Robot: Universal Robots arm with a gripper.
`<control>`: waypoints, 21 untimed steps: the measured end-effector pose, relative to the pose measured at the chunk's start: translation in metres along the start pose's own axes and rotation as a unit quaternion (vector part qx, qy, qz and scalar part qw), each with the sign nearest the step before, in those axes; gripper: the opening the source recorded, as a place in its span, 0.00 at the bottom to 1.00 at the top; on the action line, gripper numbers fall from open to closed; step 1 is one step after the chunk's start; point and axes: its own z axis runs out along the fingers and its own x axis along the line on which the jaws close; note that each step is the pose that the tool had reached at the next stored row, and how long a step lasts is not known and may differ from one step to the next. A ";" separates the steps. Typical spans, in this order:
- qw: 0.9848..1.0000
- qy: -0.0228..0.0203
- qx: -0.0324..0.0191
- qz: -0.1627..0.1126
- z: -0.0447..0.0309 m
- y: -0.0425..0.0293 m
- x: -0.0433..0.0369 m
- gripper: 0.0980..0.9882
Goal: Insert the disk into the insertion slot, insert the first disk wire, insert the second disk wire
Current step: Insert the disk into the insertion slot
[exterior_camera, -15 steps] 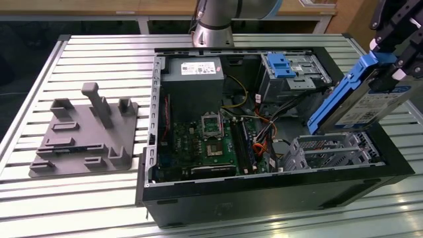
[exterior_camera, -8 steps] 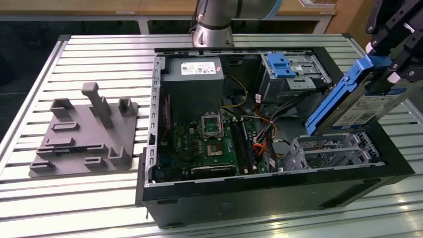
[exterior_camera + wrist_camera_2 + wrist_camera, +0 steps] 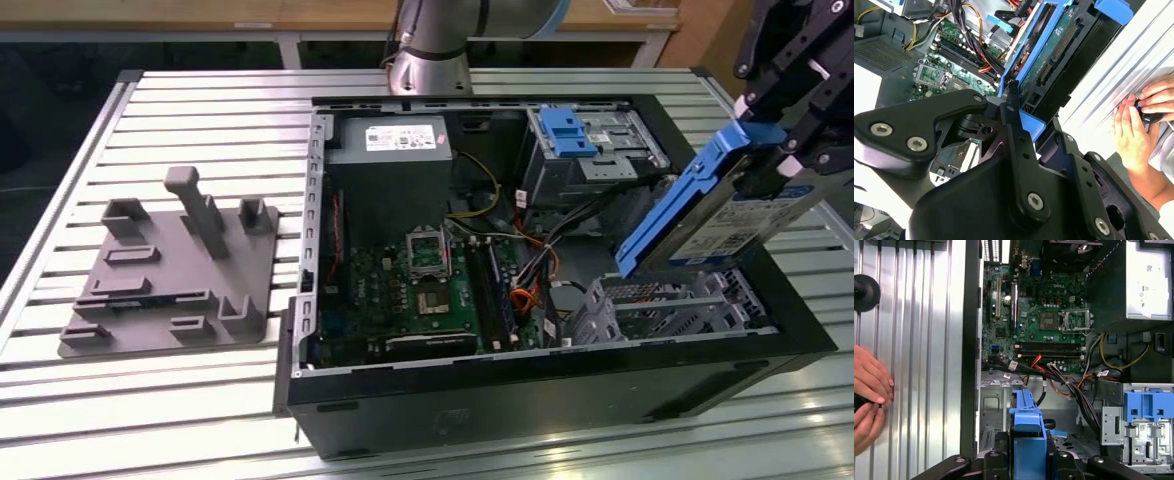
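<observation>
finding the disk (image 3: 727, 215) out of its bay: it hangs in the air over the open computer case (image 3: 534, 372), at the exterior view's right. it is tilted steeply, its blue carrier edge toward the case interior and its labelled silver face outward

tool state: the gripper (image 3: 790, 160) is closed on the upper end of the disk. in the second wrist view the black fingers (image 3: 1016, 140) clamp the blue carrier, with no gap to be seen between pad and plastic. grip judged firm; nothing else is held

position against target: the insertion slot (image 3: 667, 305), the low perforated silver cage in the case's near corner, lies below the disk's lower end. the lower end is near the cage but, as far as the exterior view allows, apart from it and not between its walls. the disk's tilt does not match the flat lie of the cage. the taller cage with the blue latch (image 3: 567, 130) stands further back

wiring: a loose bundle of cables (image 3: 1064, 380) lies across the case floor between the motherboard (image 3: 414, 290) and the slot, its ends free. which two serve the disk cannot be told. the connector edge of the disk in the second wrist view carries no plug

other: a person's hands (image 3: 1134, 130) rest on the ribbed table (image 3: 200, 400) beside the case, well apart from the disk

assessment: disk picked and brought over the case. insertion not done; first and second wires not done. all three steps are open
</observation>
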 end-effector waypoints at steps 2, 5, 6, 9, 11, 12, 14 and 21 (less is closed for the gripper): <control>1.000 0.000 0.000 0.000 0.0022 -0.0001 0.0001 0.30; 1.000 0.000 0.000 0.000 0.0055 -0.0003 0.0004 0.30; 1.000 0.000 0.000 0.000 0.0065 -0.0003 0.0004 0.30; 1.000 0.000 0.000 0.000 0.0095 -0.0004 0.0006 0.30; 1.000 0.000 0.000 0.000 0.0112 -0.0005 0.0007 0.30; 1.000 0.000 0.000 0.000 0.0118 -0.0005 0.0008 0.30; 1.000 0.000 0.000 0.000 0.0120 -0.0005 0.0008 0.30; 1.000 0.000 0.000 0.000 0.0124 -0.0005 0.0008 0.30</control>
